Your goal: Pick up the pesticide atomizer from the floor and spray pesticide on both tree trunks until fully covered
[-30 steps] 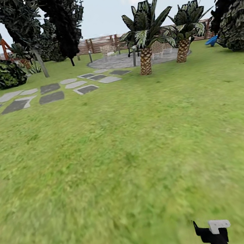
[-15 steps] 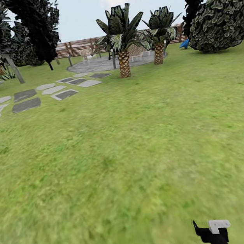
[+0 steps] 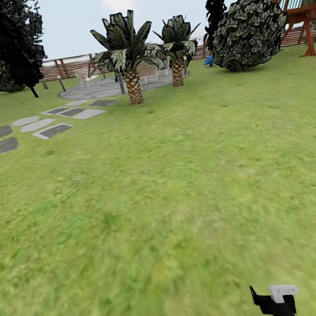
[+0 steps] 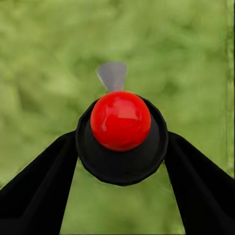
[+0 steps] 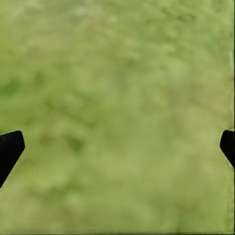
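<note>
Two grippers are showing at the near edge of the head view. Left gripper (image 4: pixel 120 161) is clamping the pesticide atomizer (image 4: pixel 121 122): black fingers (image 4: pixel 36 191) are pressing on both sides of its round black body, red cap facing the wrist camera, grey nozzle tip (image 4: pixel 112 76) pointing away over the grass, long axis running along the fingers. Right gripper (image 5: pixel 117 147) is spread wide, holding nothing, only its fingertips (image 5: pixel 9 149) showing against the floor (image 3: pixel 173 191). Palms (image 3: pixel 128 55), stepping stones (image 3: pixel 51 130), a round bush (image 3: pixel 247 31) and fence (image 3: pixel 69 67) are standing far ahead in the garden
</note>
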You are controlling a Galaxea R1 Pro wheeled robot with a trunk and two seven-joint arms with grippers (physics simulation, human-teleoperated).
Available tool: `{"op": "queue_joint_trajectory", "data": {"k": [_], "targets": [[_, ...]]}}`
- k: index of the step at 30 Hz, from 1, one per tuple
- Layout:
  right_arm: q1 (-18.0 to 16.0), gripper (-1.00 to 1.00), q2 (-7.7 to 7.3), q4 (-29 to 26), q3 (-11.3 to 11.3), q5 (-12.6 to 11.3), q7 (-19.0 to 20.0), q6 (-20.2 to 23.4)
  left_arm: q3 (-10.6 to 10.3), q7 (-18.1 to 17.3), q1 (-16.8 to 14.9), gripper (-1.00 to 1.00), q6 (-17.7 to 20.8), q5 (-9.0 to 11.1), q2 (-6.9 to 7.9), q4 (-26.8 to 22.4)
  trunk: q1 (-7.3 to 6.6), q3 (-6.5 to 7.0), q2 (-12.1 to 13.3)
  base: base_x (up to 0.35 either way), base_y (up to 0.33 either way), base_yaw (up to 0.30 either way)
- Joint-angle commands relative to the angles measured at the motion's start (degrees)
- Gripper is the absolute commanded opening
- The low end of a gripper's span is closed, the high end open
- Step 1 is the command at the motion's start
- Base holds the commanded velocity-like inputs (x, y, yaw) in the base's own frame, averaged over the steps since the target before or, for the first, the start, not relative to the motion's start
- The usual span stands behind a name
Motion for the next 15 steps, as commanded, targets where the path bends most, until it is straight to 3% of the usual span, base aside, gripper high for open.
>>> {"op": "queue_joint_trajectory", "data": {"k": [1, 15], "targets": [[0.0, 1.0, 0.0, 0.0, 0.0, 0.0, 0.0, 0.0, 0.01, -0.04, 0.0, -1.0, 0.0, -0.01, 0.01, -0.01, 0.0, 0.0, 0.0, 0.0, -0.27, -0.266], [0.0, 1.0, 0.0, 0.01, 0.0, 0.0, 0.0, 0.0, 0.01, -0.04, 0.0, -1.0, -0.03, -0.01, -0.02, -0.01, 0.0, 0.0, 0.0, 0.0, -0.27, -0.266]]}}
